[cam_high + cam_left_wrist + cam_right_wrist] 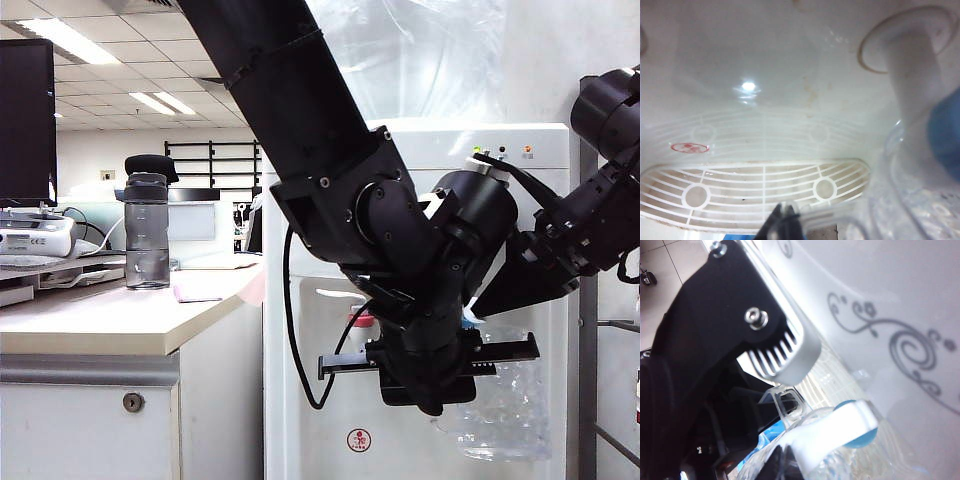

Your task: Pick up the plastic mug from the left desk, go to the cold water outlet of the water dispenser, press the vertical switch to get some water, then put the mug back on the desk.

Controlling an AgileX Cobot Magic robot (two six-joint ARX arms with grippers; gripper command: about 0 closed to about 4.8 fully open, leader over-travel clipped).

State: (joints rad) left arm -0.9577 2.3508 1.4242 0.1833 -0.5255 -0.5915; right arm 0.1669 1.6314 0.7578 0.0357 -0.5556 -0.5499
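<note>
Pinching the plastic mug (pixel 912 212) tight in the left pincer (pixel 785 226) under the cold water outlet (pixel 912 75), with the right pincer (pixel 784 464), shut, nearer and just beside the vertical switch (pixel 835 430).

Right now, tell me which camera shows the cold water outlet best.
The left wrist view: the cold water outlet fills its side, white stem and blue collar above the plastic mug. The right wrist view shows only its lever and a sliver of blue. In the exterior view the left gripper hides it.
</note>
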